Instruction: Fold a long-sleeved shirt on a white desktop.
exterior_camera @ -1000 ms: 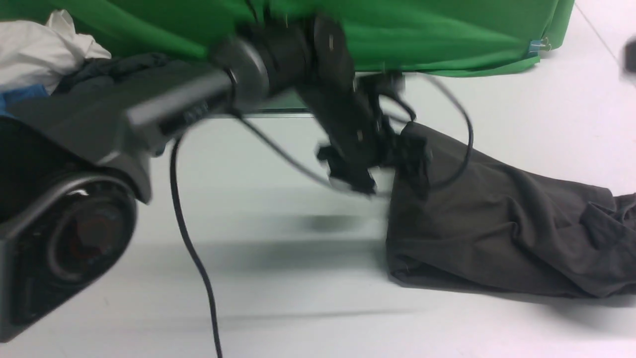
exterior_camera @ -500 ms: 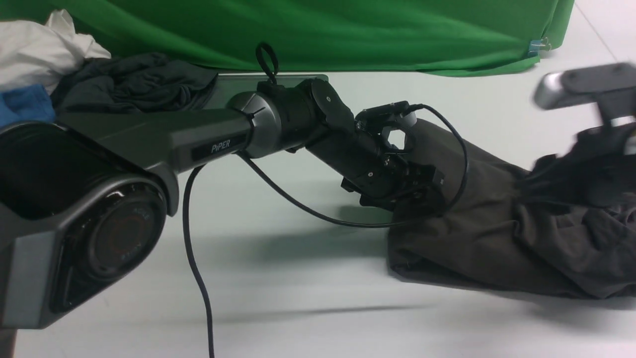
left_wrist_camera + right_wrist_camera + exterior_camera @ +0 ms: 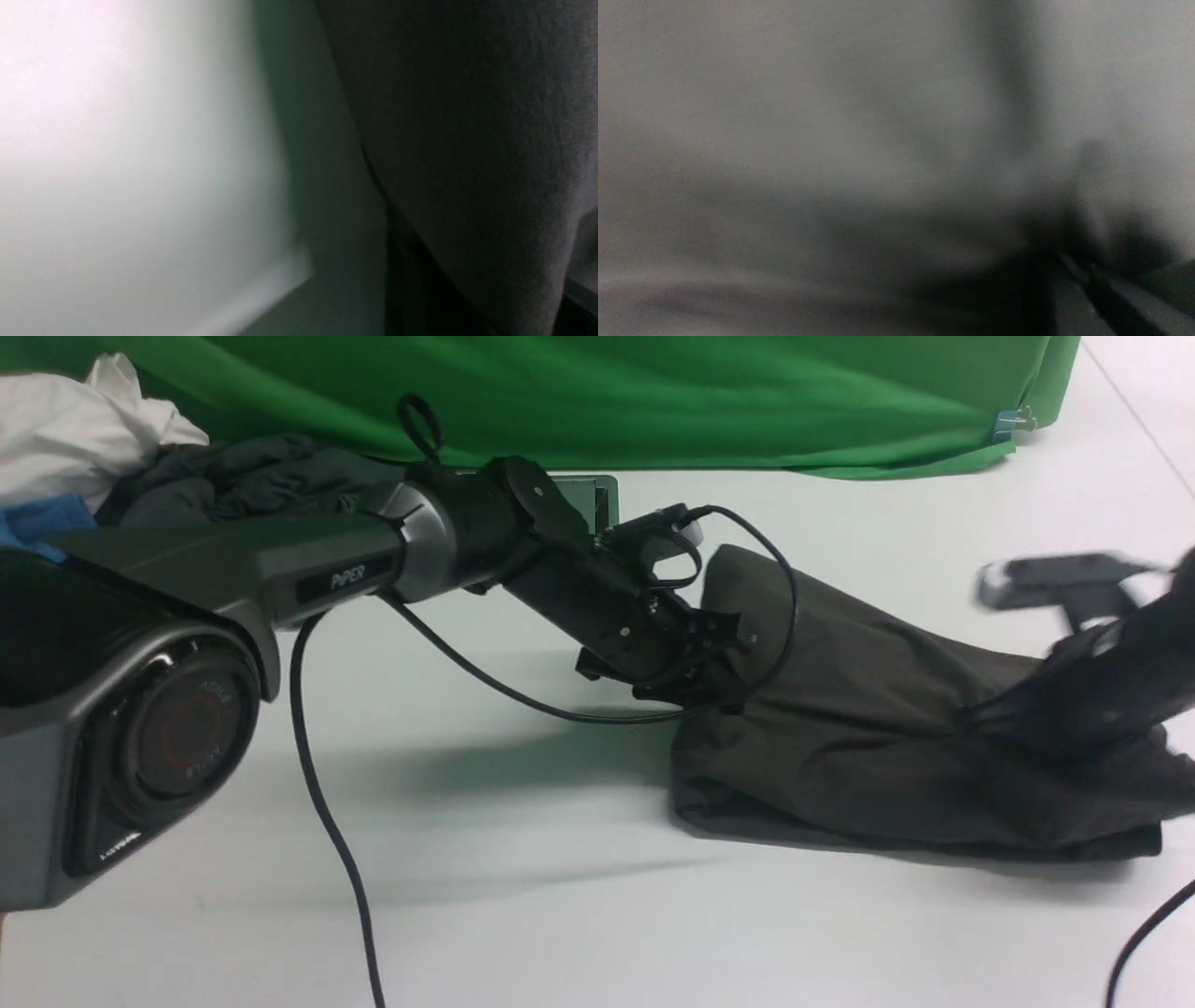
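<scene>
Compared with the front view half a second earlier, the long-sleeved shirt (image 3: 868, 747) lies further to the robot's left on the white desktop (image 3: 560, 896), and its left edge has travelled with the left gripper (image 3: 714, 663). The left arm (image 3: 280, 569) has drawn back and to the left. The right arm, which was higher, is now lower and meets the shirt's right part. The left gripper's fingers are sunk into the shirt's raised left edge. The cloth stands up from the desktop at that point, pinched between them, though the dark fingers merge with the dark fabric and the gap itself cannot be read. The left wrist view shows only knit fabric (image 3: 467, 140) close to the lens, beside bare desktop (image 3: 117, 163). The right gripper (image 3: 990, 717) is motion-blurred against the shirt. It is shut, but whether it grips cloth cannot be told, and the right wrist view is a grey blur. The shirt is bunched in a low heap on the right half of the desktop, with no lettering visible. A black cable (image 3: 327, 821) hangs from the left arm across the foreground. Behind the arm are a grey metal hatch (image 3: 602, 495), a charcoal-grey garment (image 3: 243, 481), a white cloth (image 3: 84, 429), a blue garment (image 3: 42, 518) and the green backdrop (image 3: 700, 401).
</scene>
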Robot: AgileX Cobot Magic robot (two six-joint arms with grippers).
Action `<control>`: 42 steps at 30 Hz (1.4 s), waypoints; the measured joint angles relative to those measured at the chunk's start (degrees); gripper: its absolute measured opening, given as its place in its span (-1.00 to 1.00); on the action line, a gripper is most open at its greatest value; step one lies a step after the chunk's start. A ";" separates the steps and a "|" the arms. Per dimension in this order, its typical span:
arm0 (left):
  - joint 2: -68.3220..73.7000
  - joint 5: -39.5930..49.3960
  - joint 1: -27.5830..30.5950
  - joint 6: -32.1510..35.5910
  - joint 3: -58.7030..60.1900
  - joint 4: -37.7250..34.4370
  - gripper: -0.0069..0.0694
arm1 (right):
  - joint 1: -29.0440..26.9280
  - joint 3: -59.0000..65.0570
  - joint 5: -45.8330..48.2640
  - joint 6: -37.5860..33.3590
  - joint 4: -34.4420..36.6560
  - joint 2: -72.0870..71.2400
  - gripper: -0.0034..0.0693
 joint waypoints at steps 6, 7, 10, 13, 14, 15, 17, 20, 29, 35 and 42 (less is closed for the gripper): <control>-0.15 1.54 0.52 -0.15 0.00 2.72 -0.49 | -9.00 -8.61 3.37 2.14 -2.89 0.07 -0.73; -0.52 1.74 0.57 -0.44 0.00 3.77 -0.49 | -9.59 -10.79 5.74 2.78 -2.89 0.07 -0.70; -1.37 1.93 0.57 -1.38 0.00 5.99 -0.49 | -9.30 -13.75 9.68 3.08 -1.73 -0.57 -0.66; -3.03 2.77 0.63 -3.95 0.00 10.36 -0.49 | -5.24 -13.25 10.91 -0.07 4.03 -3.48 -0.63; -3.80 3.15 0.63 -5.02 0.13 12.52 -0.49 | -3.31 -12.41 10.18 -1.08 5.25 -4.36 -0.62; -4.32 3.44 0.63 -5.99 0.23 13.62 -0.49 | -1.72 -11.79 9.70 -1.54 6.01 -4.93 -0.62; -6.01 3.64 0.69 -8.43 1.73 17.25 -0.49 | 1.97 -9.39 8.43 -2.32 7.40 -5.61 -0.59; -8.14 3.00 0.74 -10.65 4.72 20.60 -0.49 | 4.68 -6.98 7.43 -3.04 7.80 -5.37 -0.52; -10.36 -1.19 0.35 -15.46 9.04 26.70 -0.33 | 6.05 -10.44 4.50 -8.06 6.93 -1.46 0.27; -16.03 1.78 0.35 -16.51 7.92 35.39 0.36 | 3.27 -21.33 15.52 -8.23 6.93 3.54 0.33; -24.22 1.87 -2.55 -3.68 7.57 28.33 0.95 | 2.15 -23.58 20.26 -8.38 7.45 10.55 0.33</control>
